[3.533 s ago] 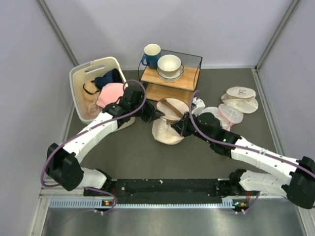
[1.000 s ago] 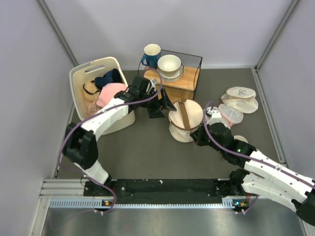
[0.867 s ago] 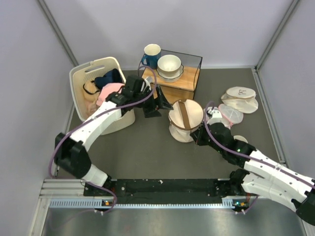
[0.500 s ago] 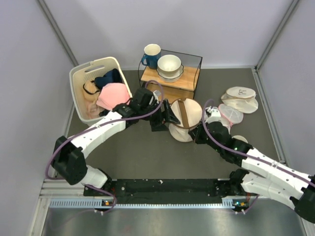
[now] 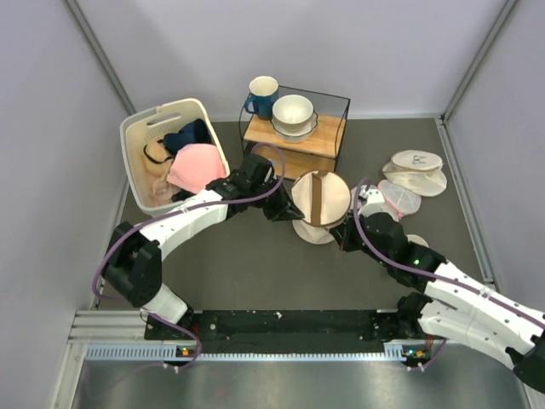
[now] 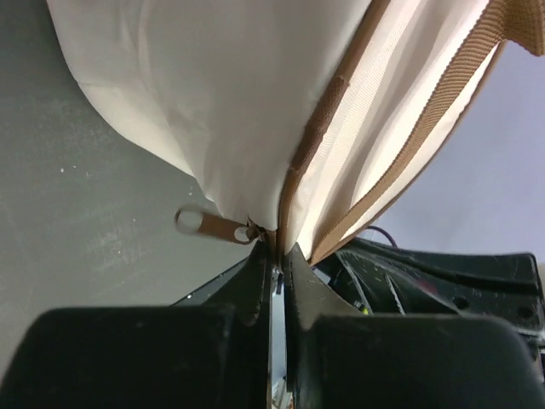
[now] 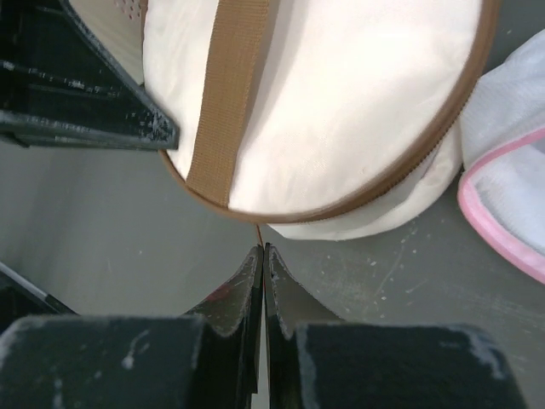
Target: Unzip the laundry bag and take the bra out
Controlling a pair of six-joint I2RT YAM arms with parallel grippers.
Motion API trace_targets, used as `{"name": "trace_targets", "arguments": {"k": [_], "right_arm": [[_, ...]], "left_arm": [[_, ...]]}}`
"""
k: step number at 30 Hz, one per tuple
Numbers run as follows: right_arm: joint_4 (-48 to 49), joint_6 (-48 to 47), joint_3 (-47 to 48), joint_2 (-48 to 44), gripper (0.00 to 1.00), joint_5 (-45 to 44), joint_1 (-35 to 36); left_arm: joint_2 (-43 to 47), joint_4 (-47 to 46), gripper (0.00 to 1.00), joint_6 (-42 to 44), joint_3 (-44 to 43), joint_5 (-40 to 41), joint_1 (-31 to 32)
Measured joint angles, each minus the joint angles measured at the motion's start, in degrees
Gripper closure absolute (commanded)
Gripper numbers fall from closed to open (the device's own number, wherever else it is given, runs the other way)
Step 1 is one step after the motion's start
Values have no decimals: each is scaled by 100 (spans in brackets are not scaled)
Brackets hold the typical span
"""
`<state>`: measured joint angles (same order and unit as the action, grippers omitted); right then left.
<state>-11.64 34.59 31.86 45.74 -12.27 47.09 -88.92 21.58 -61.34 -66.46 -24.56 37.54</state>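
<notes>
- Near the middle of the tabletop (image 5: 255, 273), between the two arms, sits the laundry bag (image 5: 334, 194). Its round cream face, crossed by one brown strap (image 5: 316, 200), is turned up toward the overhead camera.
- Left end effector (image 6: 277, 252) meets the bag's left side. Its fingers are pressed together on the brown zipper seam, and cream fabric bulges above them.
- A brown zipper pull (image 6: 203, 222) hangs just beside those fingers, outside their grip.
- Right end effector (image 7: 262, 248) sits at the bag's near right edge with its fingers together. A thin brown tab (image 7: 259, 232) from the zipper rim runs down into the tips.
- Around the round face, the zipper line looks closed in the right wrist view.
- A white mesh pouch (image 7: 511, 183) with a pink rim lies just beside the bag on the right.
- Behind the bag stands a wooden rack (image 5: 289, 141) carrying a bowl (image 5: 293, 112) and a blue mug (image 5: 261, 94).
- Far left, a cream basket (image 5: 140, 136) holds clothes, with a pink garment (image 5: 197, 166) on top.
</notes>
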Motion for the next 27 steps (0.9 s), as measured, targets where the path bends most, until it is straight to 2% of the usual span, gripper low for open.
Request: {"name": "trace_targets", "arguments": {"k": [6,15,16,17,20,22,27], "right_arm": [[-667,-680,17,-498,100,116,-297],[-1058,-765,17,-533,100,439,-431],[-1067,-772,17,-551,88,472,-431],[-1067,-791,17,-566,82,527,-433],[-1008,-824,17,-564,74,693,-378],[-901,-815,20,-474,63,627,-216],[-369,-780,20,0,59,59,603]], "left_arm": [[0,66,100,44,0,48,-15],[4,518,100,459,-125,-20,-168],[4,610,100,529,-188,-22,-179],[4,649,100,579,-227,-22,-181],[4,739,100,686,-319,-33,-188],[4,789,100,708,-345,-48,-188],[4,896,100,647,-382,-50,-188]]}}
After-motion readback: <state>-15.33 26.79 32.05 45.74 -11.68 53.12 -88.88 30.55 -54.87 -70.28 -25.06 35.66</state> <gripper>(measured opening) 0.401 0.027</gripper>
